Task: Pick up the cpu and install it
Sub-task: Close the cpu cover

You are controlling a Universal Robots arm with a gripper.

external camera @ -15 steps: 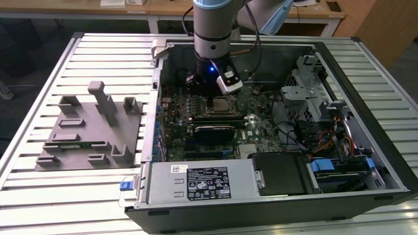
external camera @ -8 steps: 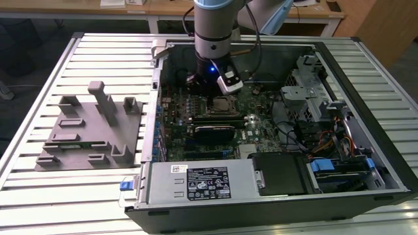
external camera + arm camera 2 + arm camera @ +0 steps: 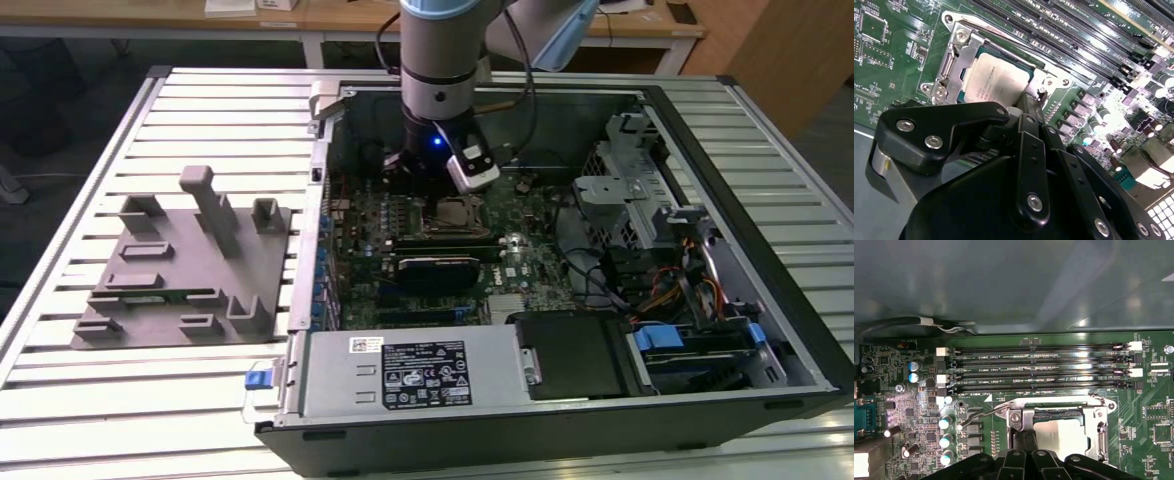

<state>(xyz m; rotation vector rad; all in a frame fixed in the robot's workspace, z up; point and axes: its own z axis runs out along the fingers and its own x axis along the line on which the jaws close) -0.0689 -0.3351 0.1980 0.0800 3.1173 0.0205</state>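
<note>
Hand point(image 3: 1033, 102), grip unclear, sits at cpu point(image 3: 999, 80) edge inside metal socket frame point(image 3: 960, 54); memory slots point(image 3: 1039, 371) alongside.

1 open computer case point(image 3: 787, 330) lies on 1 slatted table point(image 3: 107, 400). 1 grey tray point(image 3: 187, 270) sits near the table's edge at the exterior view's left. Inside the case is 1 motherboard point(image 3: 1139, 405), which carries 1 cpu point(image 3: 1061, 435) in 1 socket point(image 3: 1100, 432) and 8 memory slots point(image 3: 1034, 349). 1 labelled power supply point(image 3: 400, 370) fills the case's near edge.
</note>
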